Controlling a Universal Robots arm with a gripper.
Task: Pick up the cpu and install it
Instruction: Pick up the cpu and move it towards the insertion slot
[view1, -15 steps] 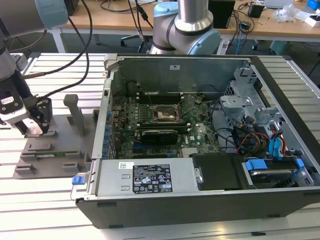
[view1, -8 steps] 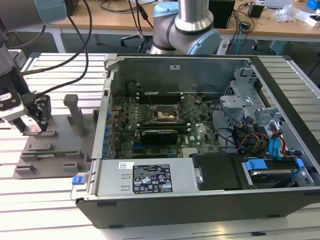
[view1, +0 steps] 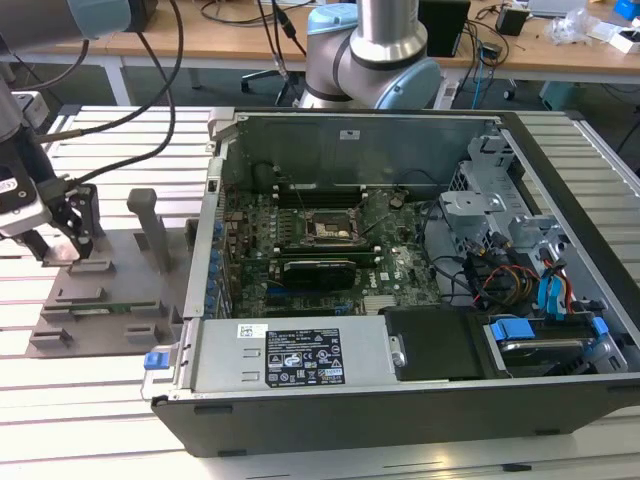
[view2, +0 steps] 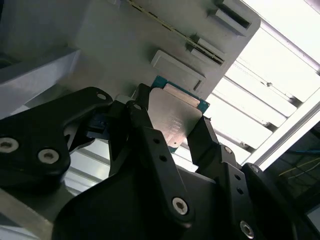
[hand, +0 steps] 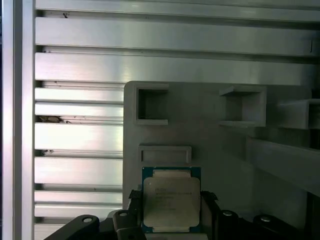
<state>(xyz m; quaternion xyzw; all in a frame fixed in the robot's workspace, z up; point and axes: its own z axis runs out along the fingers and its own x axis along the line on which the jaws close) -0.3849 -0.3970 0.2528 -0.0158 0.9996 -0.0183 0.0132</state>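
The cpu (hand: 171, 200), lid up, is clamped at opposite edges by the gripper (view2: 174, 119); the open computer case (view1: 360, 135) is seen in the exterior view

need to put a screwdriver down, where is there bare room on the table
Bare table slats lie in front of the grey fixture at the exterior view's left. Crowded: the fixture itself, where the gripper grips the cpu, and the open computer case.
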